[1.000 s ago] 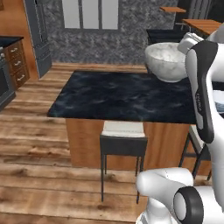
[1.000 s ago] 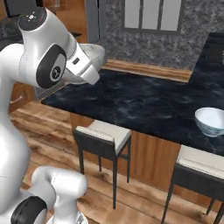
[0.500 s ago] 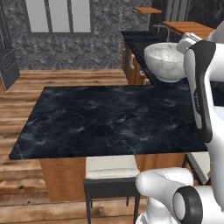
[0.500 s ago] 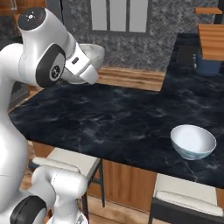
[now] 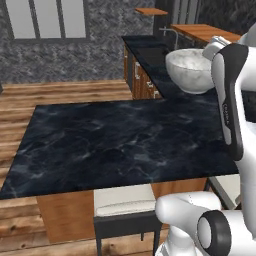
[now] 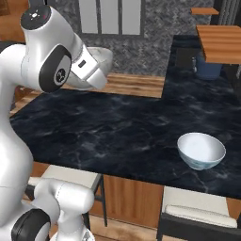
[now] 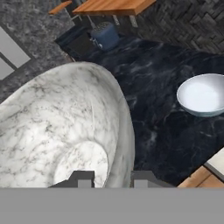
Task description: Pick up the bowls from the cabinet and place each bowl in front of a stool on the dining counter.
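holding the speckled bowl (image 7: pixel 65 135) by its rim, jaws pinched, arm raised above the dining counter (image 5: pixel 120 142).

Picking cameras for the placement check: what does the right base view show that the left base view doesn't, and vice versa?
Right base view alone: the white bowl with the blue pattern standing on the dining counter above a stool, plus the blue-grey pot further back. Left base view alone: the speckled stone bowl seen for the most part, held up beside the arm, and the drawer-fronted counter behind. Both: the black marble dining counter, a cream-seated stool at its near edge, the wooden floor and the window.
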Available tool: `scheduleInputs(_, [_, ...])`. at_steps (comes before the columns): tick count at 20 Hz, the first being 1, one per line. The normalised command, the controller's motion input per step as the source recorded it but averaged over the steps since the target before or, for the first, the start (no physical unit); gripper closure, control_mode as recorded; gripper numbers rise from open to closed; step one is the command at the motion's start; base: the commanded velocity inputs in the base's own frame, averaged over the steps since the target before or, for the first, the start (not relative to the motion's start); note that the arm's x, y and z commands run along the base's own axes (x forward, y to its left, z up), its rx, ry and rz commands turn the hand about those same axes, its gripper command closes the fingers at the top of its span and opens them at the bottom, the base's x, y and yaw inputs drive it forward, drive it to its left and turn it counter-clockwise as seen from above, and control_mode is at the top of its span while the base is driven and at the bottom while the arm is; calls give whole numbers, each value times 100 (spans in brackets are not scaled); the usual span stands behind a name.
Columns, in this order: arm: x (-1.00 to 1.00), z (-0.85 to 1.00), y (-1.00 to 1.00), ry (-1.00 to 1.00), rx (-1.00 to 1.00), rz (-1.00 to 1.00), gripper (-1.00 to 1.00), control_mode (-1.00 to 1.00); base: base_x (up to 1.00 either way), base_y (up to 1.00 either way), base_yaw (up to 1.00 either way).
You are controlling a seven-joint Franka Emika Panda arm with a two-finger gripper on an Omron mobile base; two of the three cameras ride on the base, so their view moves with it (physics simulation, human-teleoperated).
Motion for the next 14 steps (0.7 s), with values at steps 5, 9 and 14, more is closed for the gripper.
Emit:
scheduleInputs(5, [6,-4,2,0,0,-2,100,-100,30,13,-11])
scheduleInputs(9, [19,-35,13,0,0,-5,100,-100,0,0,0])
scheduleInputs(14, [14,-49,43,0,0,0,100,-100,0,0,0])
